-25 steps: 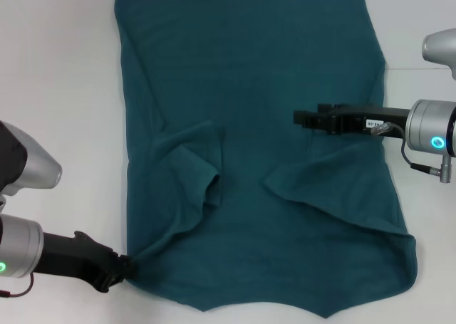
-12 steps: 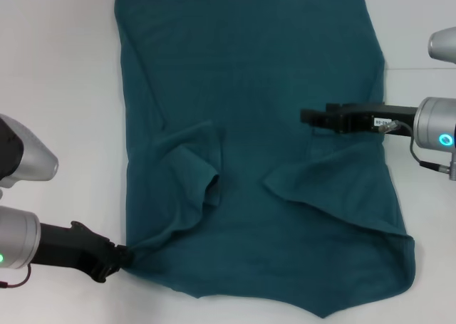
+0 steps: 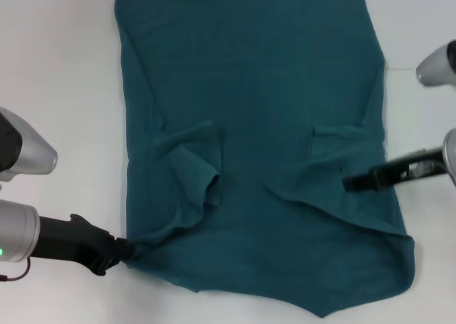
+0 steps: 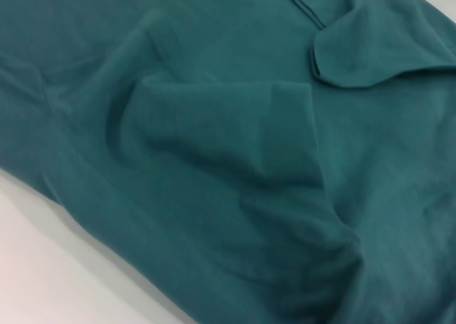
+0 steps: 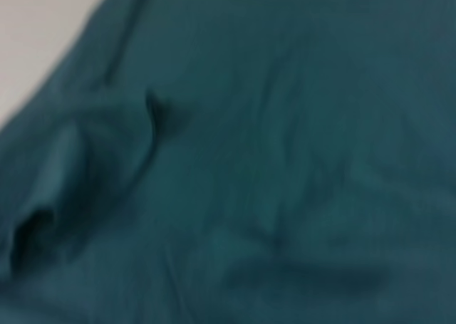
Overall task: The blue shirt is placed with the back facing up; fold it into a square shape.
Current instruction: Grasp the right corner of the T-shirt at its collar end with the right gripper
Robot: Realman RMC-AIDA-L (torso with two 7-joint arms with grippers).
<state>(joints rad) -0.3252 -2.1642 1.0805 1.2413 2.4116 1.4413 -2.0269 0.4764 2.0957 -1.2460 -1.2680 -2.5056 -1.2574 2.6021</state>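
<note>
A large dark teal-blue cotton T-shirt lies spread, sleeves folded inward, on a white bench. The left gripper, lower left, has its jaws clenched on the shirt's corner. The right gripper sits above the shirt at right; its jaws' state cannot be told.

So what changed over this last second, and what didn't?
The right gripper pulled back off the shirt's middle, toward the robot and its right edge, above the folded-in right sleeve. The left gripper, at the near-left corner, shifted slightly left, drawing that corner tighter. The shirt otherwise lies as before, both sleeves folded in.

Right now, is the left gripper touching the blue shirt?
Touching. The head view shows the left gripper at the blue shirt, its near-left corner bunched and drawn to the tip.
</note>
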